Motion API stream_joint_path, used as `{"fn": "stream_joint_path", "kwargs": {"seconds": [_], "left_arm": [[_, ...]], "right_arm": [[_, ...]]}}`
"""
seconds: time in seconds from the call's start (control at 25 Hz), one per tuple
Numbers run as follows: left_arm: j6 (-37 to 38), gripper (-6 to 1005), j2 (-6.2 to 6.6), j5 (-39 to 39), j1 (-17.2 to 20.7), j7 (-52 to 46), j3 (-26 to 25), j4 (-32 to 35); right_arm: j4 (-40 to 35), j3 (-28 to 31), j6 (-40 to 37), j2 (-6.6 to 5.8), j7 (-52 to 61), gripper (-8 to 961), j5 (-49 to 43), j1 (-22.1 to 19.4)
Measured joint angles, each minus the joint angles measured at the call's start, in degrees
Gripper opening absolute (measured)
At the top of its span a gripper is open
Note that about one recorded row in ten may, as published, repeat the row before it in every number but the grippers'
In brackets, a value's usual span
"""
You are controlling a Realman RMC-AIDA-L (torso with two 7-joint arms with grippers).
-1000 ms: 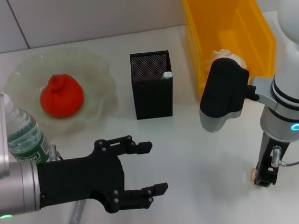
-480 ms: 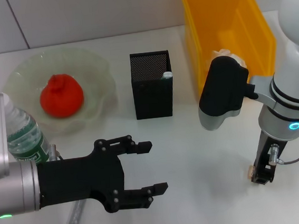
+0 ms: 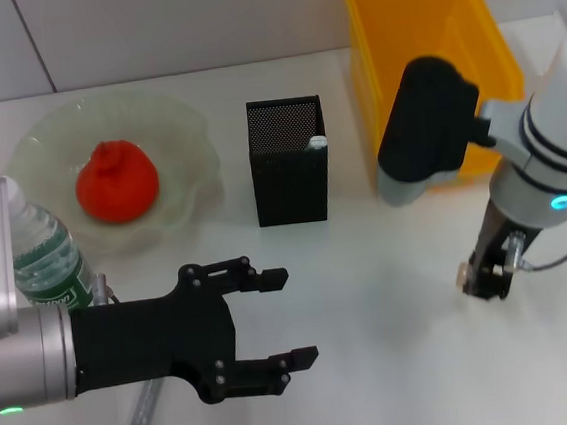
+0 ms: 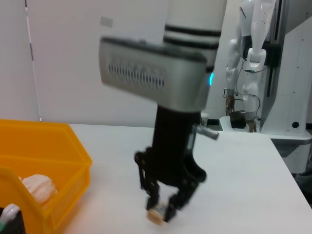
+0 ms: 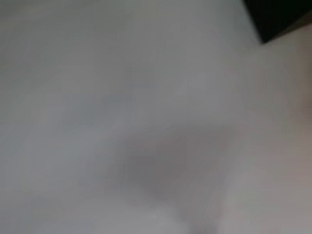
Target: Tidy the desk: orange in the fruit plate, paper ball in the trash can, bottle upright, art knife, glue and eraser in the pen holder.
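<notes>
Right claw (image 3: 483, 284) is pinching a small tan eraser (image 4: 157, 215) and hanging just above the white counter (image 3: 372, 294), in front of the yellow bin (image 3: 426, 18) with the paper ball (image 4: 38, 187) sitting inside. Left claw (image 3: 274, 319) is sitting wide open and holding nothing, low over the counter's near side. The orange (image 3: 115, 181) is lying in the glass plate (image 3: 180, 132), the bottle (image 3: 42, 256) is standing upright, and the black pen holder (image 3: 289, 162) is standing mid-counter.
</notes>
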Motion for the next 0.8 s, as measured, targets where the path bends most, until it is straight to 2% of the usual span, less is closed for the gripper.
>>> {"fn": "stream_joint_path", "kwargs": {"seconds": [0.08,0.32,0.8], "left_arm": [[0.1,786,0.0,0.0,0.0,0.0,0.0,0.0],[0.1,786,-0.03,0.0,0.1,0.0,0.0,-0.1],[0.1,786,-0.1,-0.2,0.0,0.0,0.7,0.0]], "right_arm": [[-3.7,1.4,-0.7,0.0,0.0,259,-0.7,-0.4],[-6.6,3.6,0.1,0.03,0.0,260,-0.9,-0.7],[-11.9,4.9,8.4,0.08,-0.4,259,-2.2,-1.7]]}}
